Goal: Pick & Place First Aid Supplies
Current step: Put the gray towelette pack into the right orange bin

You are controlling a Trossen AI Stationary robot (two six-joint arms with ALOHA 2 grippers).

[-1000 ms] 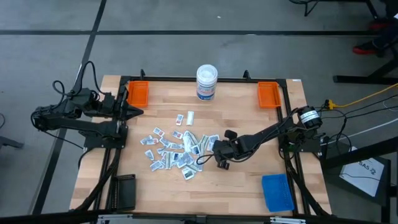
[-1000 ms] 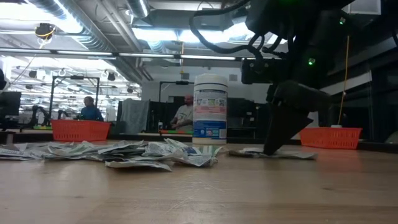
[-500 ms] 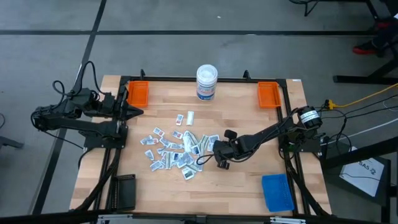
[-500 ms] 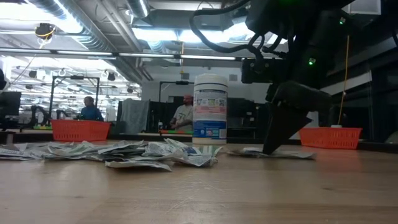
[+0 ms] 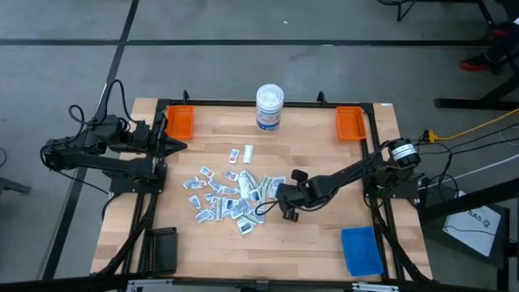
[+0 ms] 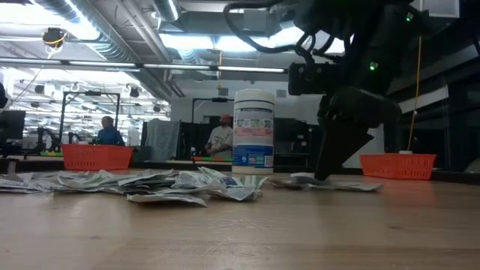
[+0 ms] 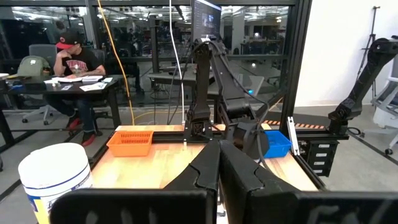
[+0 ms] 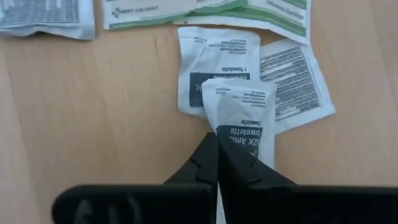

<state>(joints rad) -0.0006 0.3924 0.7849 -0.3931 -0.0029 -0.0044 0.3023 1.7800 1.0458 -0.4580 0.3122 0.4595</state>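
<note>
On our table (image 5: 316, 235), the white tub (image 5: 270, 107) stands lidded between two orange trays (image 5: 180, 122), contents unseen. Nearer than the tub, white packets (image 5: 223, 199) lie scattered; our right gripper (image 8: 217, 144) pinches one towelette packet (image 8: 241, 118). Left gripper (image 7: 219, 163) clenched.

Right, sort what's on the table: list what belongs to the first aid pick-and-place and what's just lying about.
Part of the job:
- pile of packets
- towelette packet pinched in the right gripper
- orange trays, left and right, probably the drop spots

Just lying about:
- white tub
- blue tray
- black tray
- left gripper, shut, waiting by the left orange tray
</note>
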